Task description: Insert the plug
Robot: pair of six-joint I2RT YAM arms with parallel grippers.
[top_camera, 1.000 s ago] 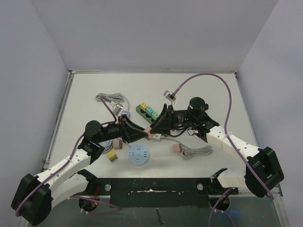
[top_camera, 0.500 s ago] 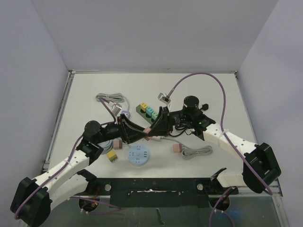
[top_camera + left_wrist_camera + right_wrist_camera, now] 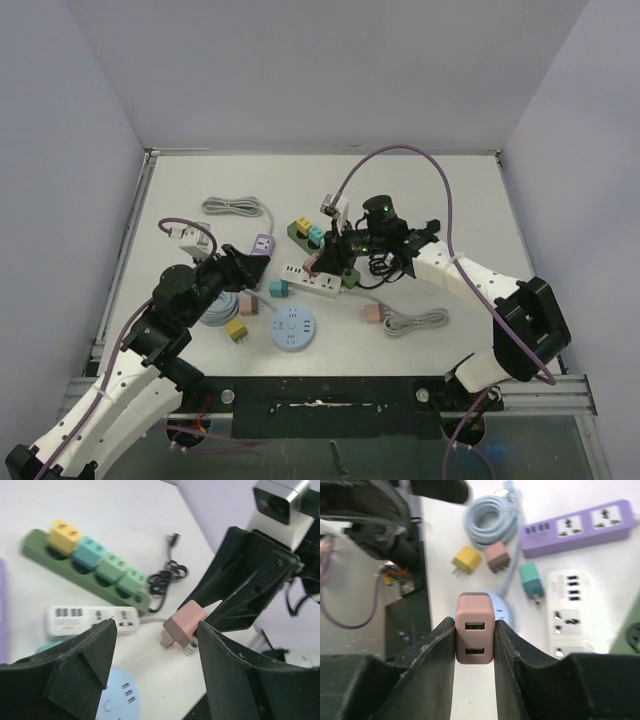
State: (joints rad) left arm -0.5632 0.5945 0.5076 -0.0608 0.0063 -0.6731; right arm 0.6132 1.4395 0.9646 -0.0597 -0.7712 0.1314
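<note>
No text, brand, number or sign can be read in any view. The plug [image 3: 475,635], at the centre of the right wrist view, shows a pink face with two USB ports. Any print on the white strip [image 3: 568,612] at the right edge or the purple strip [image 3: 580,527] at upper right is too blurred to tell.

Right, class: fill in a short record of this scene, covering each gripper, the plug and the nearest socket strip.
Left gripper: open, holding nothing
Right gripper: shut on pink USB charger
Charger state: held in the air, prongs bare, not yet inserted
White power strip: lying flat close to the charger, visible sockets free
</note>
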